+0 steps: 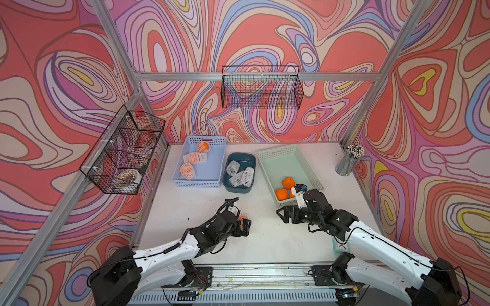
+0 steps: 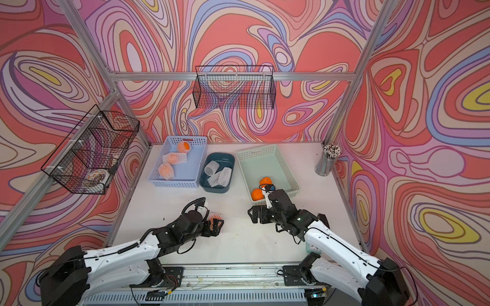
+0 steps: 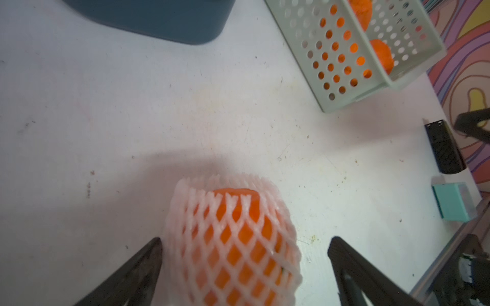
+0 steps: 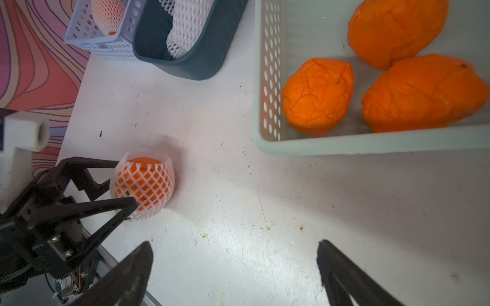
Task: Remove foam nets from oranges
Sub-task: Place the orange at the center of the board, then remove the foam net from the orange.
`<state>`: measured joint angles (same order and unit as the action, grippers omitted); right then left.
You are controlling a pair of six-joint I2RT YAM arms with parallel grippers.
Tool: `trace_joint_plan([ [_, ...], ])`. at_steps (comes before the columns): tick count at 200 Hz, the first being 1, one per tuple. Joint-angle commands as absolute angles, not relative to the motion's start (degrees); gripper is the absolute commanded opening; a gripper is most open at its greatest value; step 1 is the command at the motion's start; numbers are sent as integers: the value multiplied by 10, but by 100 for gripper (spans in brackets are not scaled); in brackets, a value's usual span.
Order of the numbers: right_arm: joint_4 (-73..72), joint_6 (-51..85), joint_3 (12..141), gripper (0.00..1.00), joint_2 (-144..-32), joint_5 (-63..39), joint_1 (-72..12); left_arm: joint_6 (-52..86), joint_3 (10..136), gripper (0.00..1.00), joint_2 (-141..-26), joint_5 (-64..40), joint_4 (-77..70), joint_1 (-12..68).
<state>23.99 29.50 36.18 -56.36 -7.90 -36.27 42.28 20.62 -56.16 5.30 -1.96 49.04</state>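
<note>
One netted orange (image 3: 233, 238) stands on the white bench (image 1: 265, 238), just off centre toward 8 o'clock, taking 12 o'clock as the back wall. Its foam net (image 3: 183, 212) covers the sides, and orange skin shows at the open end. The left pincer (image 3: 245, 240) is spread around it. One finger lies just beside the mesh and the other stands clear, so nothing is pinched.

At 11 o'clock a pale blue basket (image 1: 197, 183) holds three more oranges in nets (image 1: 187, 171). At 12 o'clock a dark teal tub (image 1: 238, 189) holds three empty foam nets (image 1: 233, 167). At 2 o'clock a mint basket (image 1: 310, 169) holds three bare oranges (image 4: 318, 95).

The right pincer (image 4: 234, 244) hangs over the bench by the mint basket's near corner, at 3 o'clock from the netted orange. Its jaws are spread wide and hold nothing.
</note>
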Motion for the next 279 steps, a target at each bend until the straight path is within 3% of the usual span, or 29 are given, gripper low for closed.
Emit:
trace_joint_plan([
  [1, 212, 306, 348, 98, -568, -103, -367, 440, 221, 100, -499, 43, 64, 463],
  [56, 117, 339, 328, 98, -615, -154, -379, 449, 219, 100, -408, -34, 132, 387],
  [162, 31, 357, 366, 98, -754, -137, -465, 483, 187, 96, -491, -110, 32, 317],
  [279, 9, 361, 363, 98, -779, -134, -477, 469, 200, 91, -585, -168, -30, 272],
])
